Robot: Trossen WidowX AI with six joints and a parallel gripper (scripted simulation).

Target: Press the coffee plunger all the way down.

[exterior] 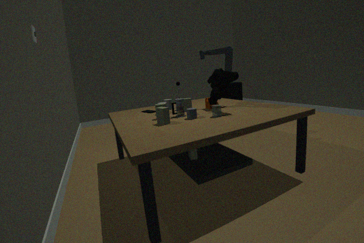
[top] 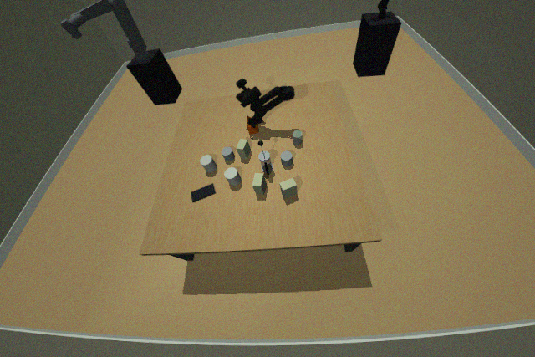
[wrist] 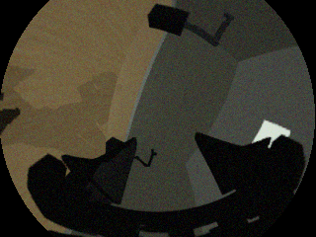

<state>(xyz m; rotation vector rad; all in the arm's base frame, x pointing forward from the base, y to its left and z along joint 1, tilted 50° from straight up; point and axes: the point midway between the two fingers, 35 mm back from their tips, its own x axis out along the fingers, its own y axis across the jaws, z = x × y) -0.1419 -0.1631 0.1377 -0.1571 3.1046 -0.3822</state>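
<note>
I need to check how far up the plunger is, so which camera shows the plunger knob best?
The exterior view: the plunger knob stands in profile above the cups, rod raised. The top view shows the knob foreshortened, hiding its height. The wrist view misses it entirely.

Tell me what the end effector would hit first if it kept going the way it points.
Likely nothing on the table: between the open end effector fingers the wrist view shows only floor, wall and a far pedestal arm. The press is not in its line. Depth is unclear.

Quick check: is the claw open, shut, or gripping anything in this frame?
Claw: open, holding nothing; it is folded back by the arm's base, away from the press.
</note>
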